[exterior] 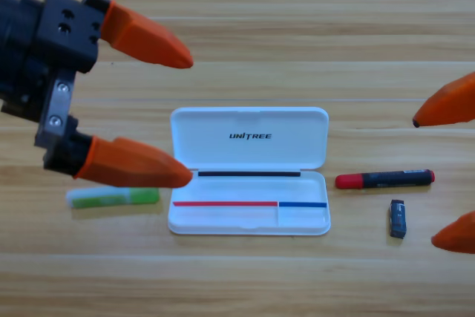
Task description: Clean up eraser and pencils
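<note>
Clearly the left gripper, jaws wide, hangs nearest the green stick, which lies lengthwise just left of the white case. The right gripper, also wide, flanks the red marker and eraser.

Beneath me, a pale wooden table of long horizontal planks with fine grain fills the whole scene, evenly lit, with soft shadows.
</note>
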### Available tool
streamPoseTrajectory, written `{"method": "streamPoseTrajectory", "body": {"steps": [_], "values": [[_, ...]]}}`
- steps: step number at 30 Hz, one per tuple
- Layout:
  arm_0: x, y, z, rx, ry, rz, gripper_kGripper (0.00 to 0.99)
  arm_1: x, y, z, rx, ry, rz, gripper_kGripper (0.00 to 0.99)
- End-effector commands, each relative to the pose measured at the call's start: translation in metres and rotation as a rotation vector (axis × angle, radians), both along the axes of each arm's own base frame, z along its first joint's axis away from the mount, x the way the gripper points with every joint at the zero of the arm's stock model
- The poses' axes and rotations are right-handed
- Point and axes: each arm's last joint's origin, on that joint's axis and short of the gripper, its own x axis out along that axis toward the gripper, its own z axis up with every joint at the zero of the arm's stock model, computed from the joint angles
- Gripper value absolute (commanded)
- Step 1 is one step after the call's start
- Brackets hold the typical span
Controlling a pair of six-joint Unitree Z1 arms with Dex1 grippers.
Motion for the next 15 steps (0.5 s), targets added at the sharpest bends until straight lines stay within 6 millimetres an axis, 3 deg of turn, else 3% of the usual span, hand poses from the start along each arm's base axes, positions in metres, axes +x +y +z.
{"method": "streamPoseTrajectory", "body": {"steps": [1,10,15], "values": [[-0.006,0.004,-0.010,0.034,0.018,-0.003,0.990,0.000,0.011,-0.017,-0.062,0.068,0.034,0.986],[-0.006,0.005,-0.013,0.069,0.022,0.009,0.990,-0.002,0.006,-0.012,-0.043,0.089,-0.018,0.986],[-0.002,0.003,-0.011,0.113,0.005,0.028,0.990,0.012,-0.017,-0.012,-0.065,0.076,-0.272,0.989]]}}
